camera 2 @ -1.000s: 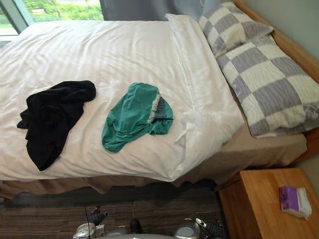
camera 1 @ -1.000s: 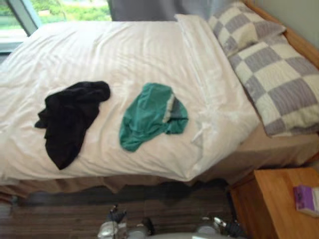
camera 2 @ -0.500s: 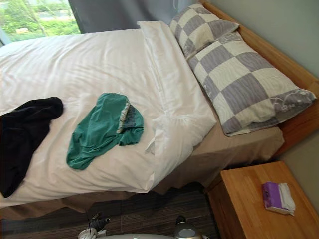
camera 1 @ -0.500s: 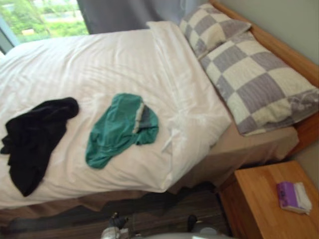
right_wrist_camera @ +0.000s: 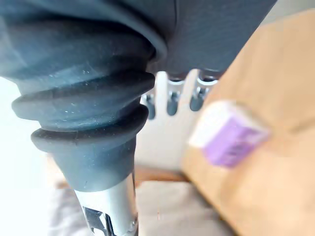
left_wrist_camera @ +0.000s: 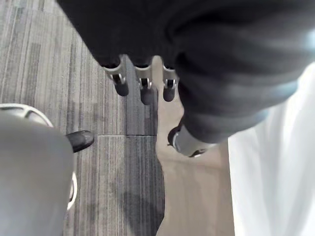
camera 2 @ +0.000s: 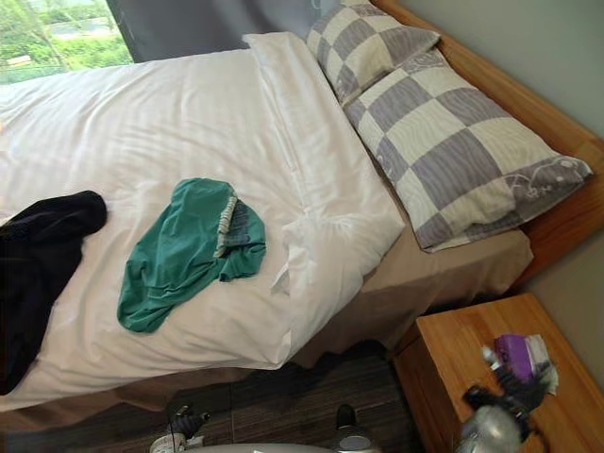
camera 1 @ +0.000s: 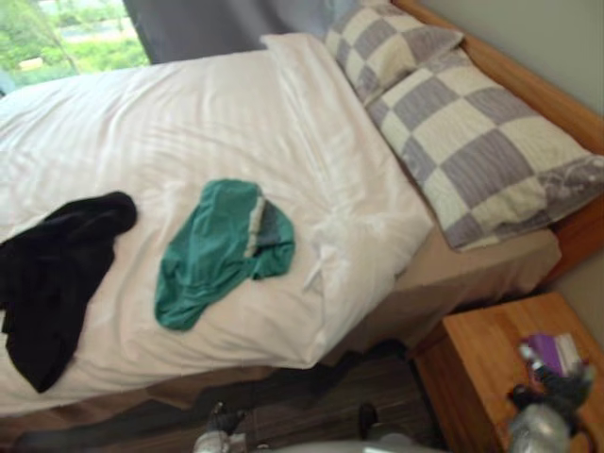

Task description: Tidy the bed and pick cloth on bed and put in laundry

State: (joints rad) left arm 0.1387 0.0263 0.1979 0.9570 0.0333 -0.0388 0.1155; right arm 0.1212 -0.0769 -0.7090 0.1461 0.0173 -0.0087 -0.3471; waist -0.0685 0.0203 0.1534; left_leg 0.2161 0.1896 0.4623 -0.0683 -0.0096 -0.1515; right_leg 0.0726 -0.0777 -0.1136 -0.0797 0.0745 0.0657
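**2 cloths on the bed, right hand now up over the nightstand**

Change: the head camera has swung toward the pillow end, so the whole scene shifts. The cloths themselves haven't moved on the duvet. The right hand (camera 2: 508, 392) has risen into the eye views above the wooden nightstand (camera 2: 453, 359), fingers loose and apart, nothing in them. My read is that the arm is just lifting and no pick has started. Neither cloth is anywhere near it.

Left hand (left_wrist_camera: 144, 87) hangs low over the grey floor (left_wrist_camera: 49, 73) beside the bed skirt, fingers straight and empty.

Containers: I can't tell where the laundry bin stands. The nightstand carries 1 purple tissue pack (camera 2: 516, 357), just past the right hand's fingertips.

On the bed:
- Green cloth (camera 2: 184, 255) is bunched on the white duvet (camera 2: 142, 123) near the front edge.
- Black cloth (camera 2: 42, 269) lies well to its left, close to the same edge.
- The duvet corner by the pillows is rumpled, with the beige sheet (camera 2: 444, 274) exposed. That still needs straightening.

Further back are 2 checked pillows (camera 2: 453, 142), overlapping along the wooden bed frame (camera 2: 557, 222), then the curtain (camera 2: 208, 24) and window (camera 2: 57, 38).
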